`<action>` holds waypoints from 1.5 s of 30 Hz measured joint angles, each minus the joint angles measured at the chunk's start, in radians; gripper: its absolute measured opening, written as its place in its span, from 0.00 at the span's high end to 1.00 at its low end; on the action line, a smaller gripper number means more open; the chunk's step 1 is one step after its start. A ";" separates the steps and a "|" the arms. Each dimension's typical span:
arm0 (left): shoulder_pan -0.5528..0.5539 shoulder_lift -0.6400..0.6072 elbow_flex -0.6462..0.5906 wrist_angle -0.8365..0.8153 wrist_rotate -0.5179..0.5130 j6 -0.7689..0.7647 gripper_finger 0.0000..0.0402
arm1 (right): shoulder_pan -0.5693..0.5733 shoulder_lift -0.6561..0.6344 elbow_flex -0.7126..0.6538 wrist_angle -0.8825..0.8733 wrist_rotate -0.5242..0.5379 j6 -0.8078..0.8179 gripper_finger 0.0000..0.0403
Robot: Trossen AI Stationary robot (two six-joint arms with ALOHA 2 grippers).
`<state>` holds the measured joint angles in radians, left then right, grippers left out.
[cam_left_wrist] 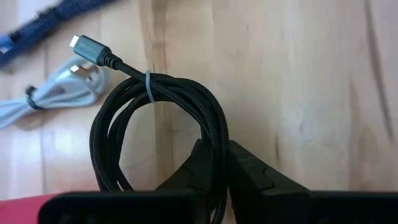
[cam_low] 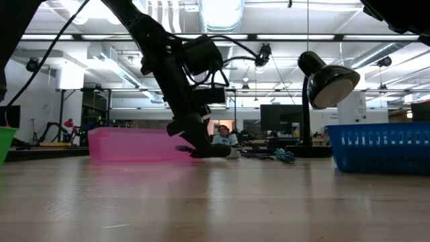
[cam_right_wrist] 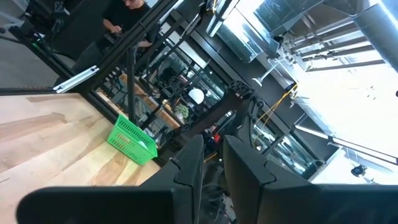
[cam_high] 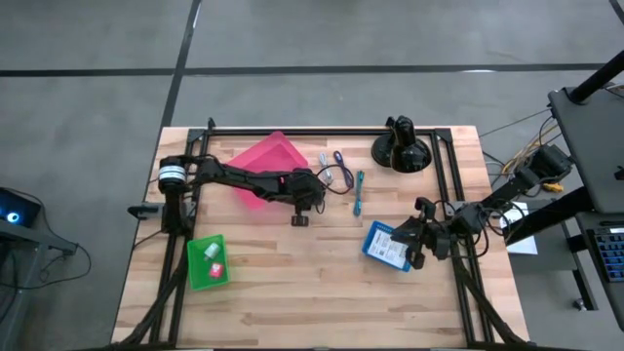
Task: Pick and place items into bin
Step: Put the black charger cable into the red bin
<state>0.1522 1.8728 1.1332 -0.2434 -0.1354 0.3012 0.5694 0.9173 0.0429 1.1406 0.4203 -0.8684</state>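
Note:
My left gripper point(cam_high: 310, 193) point(cam_left_wrist: 219, 155) stands low over the table just right of the pink bin point(cam_high: 265, 162) and is shut on the black coiled cable point(cam_left_wrist: 155, 106). The coil is bound by a thin tie, and its grey plug point(cam_left_wrist: 87, 47) points away. A white cable point(cam_left_wrist: 59, 94) point(cam_high: 326, 175), a purple-blue one point(cam_high: 340, 161) and a teal one point(cam_high: 359, 191) lie on the wood beyond it. My right gripper point(cam_high: 421, 240) point(cam_right_wrist: 212, 163) hovers at the blue bin point(cam_high: 386, 245), fingers a narrow gap apart and holding nothing. My left gripper pinches the black cable's bundled strands on one side of the coil point(cam_left_wrist: 214, 134) between its two fingers. The fingers come slanting down from the table's left, seen in the low view point(cam_low: 200, 146). The rest of the coil spreads ahead of the fingers, close to the wood.
A green bin point(cam_high: 208, 261) with small red and teal pieces sits at the near left. The black domed desk lamp point(cam_high: 402, 148) stands at the far right, and in the low view it rises behind the blue bin point(cam_low: 383, 146). Bare wood lies in the near middle.

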 joint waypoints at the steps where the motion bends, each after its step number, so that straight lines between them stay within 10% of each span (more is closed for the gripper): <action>1: -0.001 -0.007 0.000 -0.002 0.001 0.000 0.96 | 0.000 0.000 0.000 -0.001 0.001 0.000 0.87; 26: -0.116 -0.214 0.001 -0.014 0.145 0.045 0.96 | -0.001 0.000 0.000 -0.006 0.028 -0.001 0.87; 45: -0.099 -0.438 0.001 -0.335 -0.242 -0.138 0.96 | -0.001 0.000 0.000 -0.005 0.028 -0.003 0.87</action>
<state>0.0530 1.4351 1.1337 -0.5781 -0.3779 0.1629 0.5686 0.9176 0.0433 1.1357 0.4480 -0.8718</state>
